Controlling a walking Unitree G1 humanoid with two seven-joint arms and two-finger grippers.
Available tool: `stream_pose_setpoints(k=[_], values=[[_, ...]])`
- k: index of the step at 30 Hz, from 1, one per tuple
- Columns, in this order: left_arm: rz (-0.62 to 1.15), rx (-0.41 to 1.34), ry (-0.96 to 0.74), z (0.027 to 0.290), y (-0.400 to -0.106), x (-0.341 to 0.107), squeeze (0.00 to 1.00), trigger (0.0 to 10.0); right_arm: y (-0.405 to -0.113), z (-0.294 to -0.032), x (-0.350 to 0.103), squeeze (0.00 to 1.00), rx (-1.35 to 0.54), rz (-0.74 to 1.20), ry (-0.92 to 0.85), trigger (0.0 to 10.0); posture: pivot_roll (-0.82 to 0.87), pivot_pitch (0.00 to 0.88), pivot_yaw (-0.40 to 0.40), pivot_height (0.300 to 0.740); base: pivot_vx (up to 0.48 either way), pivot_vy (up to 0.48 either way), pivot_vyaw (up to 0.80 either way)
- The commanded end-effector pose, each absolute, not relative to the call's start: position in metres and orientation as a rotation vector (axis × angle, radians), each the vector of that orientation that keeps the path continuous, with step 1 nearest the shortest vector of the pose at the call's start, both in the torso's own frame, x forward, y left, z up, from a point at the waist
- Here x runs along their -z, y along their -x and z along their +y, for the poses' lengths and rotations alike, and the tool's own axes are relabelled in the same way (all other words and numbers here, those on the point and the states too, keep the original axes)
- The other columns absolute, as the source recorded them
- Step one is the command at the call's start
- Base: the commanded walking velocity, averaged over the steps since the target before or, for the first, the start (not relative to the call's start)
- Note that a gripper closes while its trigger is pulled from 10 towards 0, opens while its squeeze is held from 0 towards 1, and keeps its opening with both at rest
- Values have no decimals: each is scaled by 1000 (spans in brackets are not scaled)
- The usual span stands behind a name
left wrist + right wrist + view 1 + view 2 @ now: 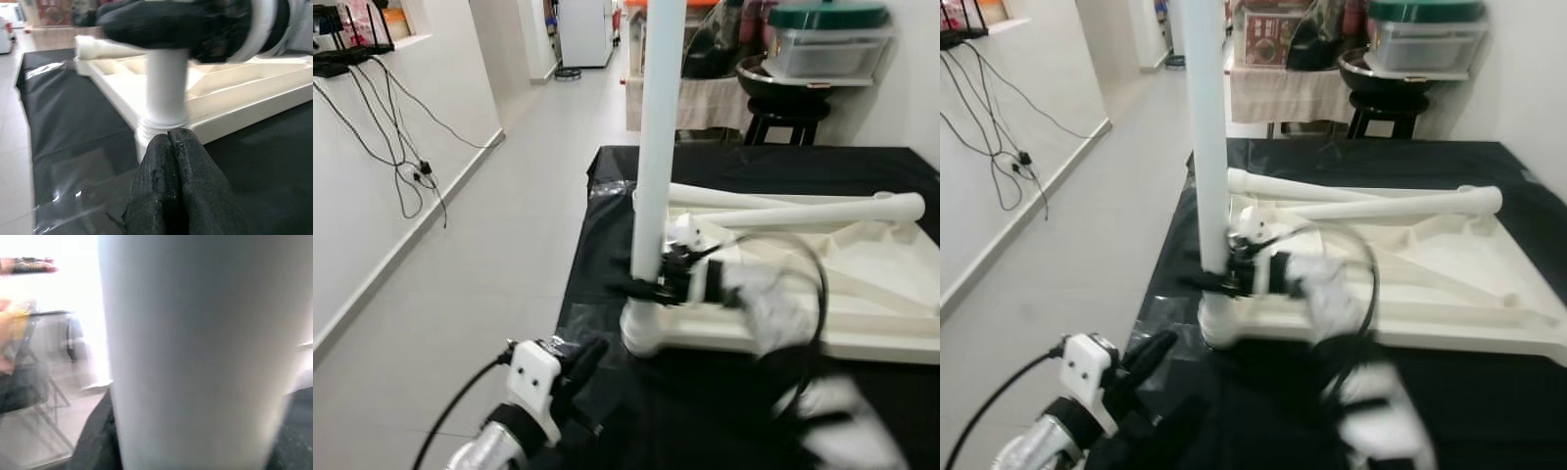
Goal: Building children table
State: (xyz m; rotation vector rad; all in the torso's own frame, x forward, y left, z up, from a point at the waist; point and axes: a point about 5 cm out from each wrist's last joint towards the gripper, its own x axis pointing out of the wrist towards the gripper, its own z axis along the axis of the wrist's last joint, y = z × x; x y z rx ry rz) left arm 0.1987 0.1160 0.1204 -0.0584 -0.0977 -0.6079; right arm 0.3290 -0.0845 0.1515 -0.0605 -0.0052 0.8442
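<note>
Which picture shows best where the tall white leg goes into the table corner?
The left wrist view: the leg enters its threaded corner socket close up. Both eye views show that joint smaller, beside the right gripper. The right wrist view gives just blurred white tube.

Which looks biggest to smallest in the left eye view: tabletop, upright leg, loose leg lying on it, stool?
1. Tabletop
2. Upright leg, held low by the right gripper
3. Loose leg
4. Stool, though it stands farther from the camera, so its real size is unsure.
</note>
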Motion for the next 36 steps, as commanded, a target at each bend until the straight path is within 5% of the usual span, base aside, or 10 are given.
stream_pose_setpoints(k=[1, 9, 10, 12, 13, 20, 21, 22, 23, 36], values=[[-91, 610, 69, 119, -197, -120, 0, 10000, -303, -89, -114, 0, -637, 153, 164, 0, -24, 63, 19, 740, 0, 0, 0], [-98, 606, 21, 117, -195, -121, 0, 10000, -315, -98, -109, 0, -642, 193, 61, 0, -15, 51, 10, 740, 0, 0, 0], [-128, 570, -9, 119, -195, -125, 0, 10000, -314, -97, -110, 0, -644, 185, 70, 10000, -19, 50, 11, 740, 0, 0, 0], [-149, 543, -27, 120, -194, -127, 0, 10000, -314, -96, -111, 0, -644, 175, 76, 10000, -19, 50, 11, 740, 0, 0, 0], [-178, 516, -43, 122, -193, -131, 0, 10000, -314, -95, -116, 1000, -690, 159, 70, 10000, -23, 48, 12, 740, 0, 0, 0], [-208, 490, -2, 122, -192, -137, 0, 10000, -327, -92, -148, 1000, -834, 83, 39, 10000, -19, 38, 12, 740, 0, 0, 0], [-221, 470, 13, 122, -193, -137, 0, 10000, -328, -91, -158, 737, -952, 66, 41, 10000, -11, 34, 7, 740, 0, 0, 0], [-221, 470, 13, 122, -193, -137, 0, 10000, -328, -91, -158, 737, -952, 66, 41, 10000, -11, 34, 7, 740, 0, 0, 0], [-231, 456, 26, 123, -194, -137, 0, 10000, -327, -91, -164, 0, -1040, 57, 44, 10000, -11, 34, 7, 740, 0, 0, 0], [-287, 397, -49, 122, -200, -140, 0, 10000, -351, -92, -199, 0, -1544, 80, 233, 10000, 3, 19, 3, 740, 0, 0, 0]])
